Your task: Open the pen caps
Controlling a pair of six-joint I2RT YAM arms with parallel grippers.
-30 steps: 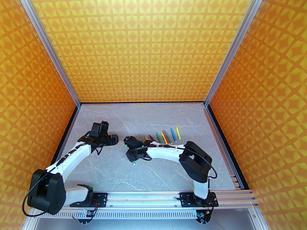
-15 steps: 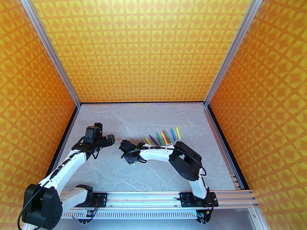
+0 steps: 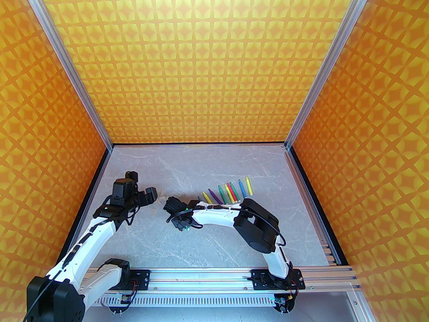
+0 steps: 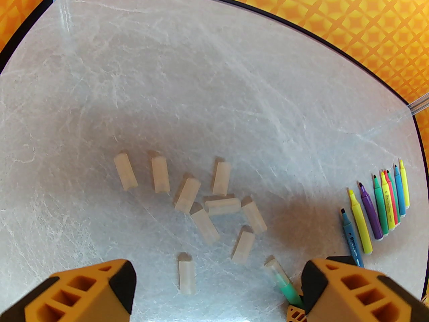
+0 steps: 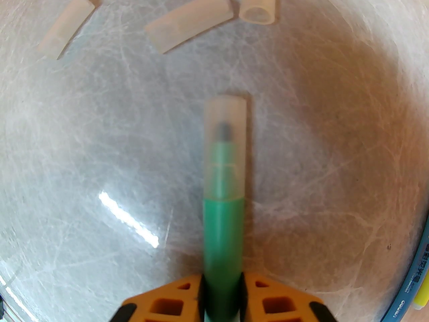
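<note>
the right gripper (image 5: 223,285) is closed on the barrel of a slim green plastic marker pen (image 5: 223,233), with both orange fingers pressing its sides. the translucent whitish cap (image 5: 226,146), a stubby tube, is still on the pen's far end, and the dark tip shows through it. the pen sticks straight out from the jaws, so its long axis follows the gripper's own direction, and the cap end is free above the grey marble-look table (image 4: 201,79).

the left gripper (image 4: 218,280) is wide open and holds nothing. in the left wrist view the capped end comes in at the lower right, just beside one orange finger, and points slantwise into the gap. so the cap lies to one side of the gap, not in its middle. the left arm is the free one and it is near. i judge it must shift sideways until the cap sits between both pads, then close and pull along the pen's axis.

nine loose whitish plastic caps (image 4: 204,225) lie scattered before the left gripper. the uncapped coloured pens (image 4: 378,206) lie in a row, well apart from them.
</note>
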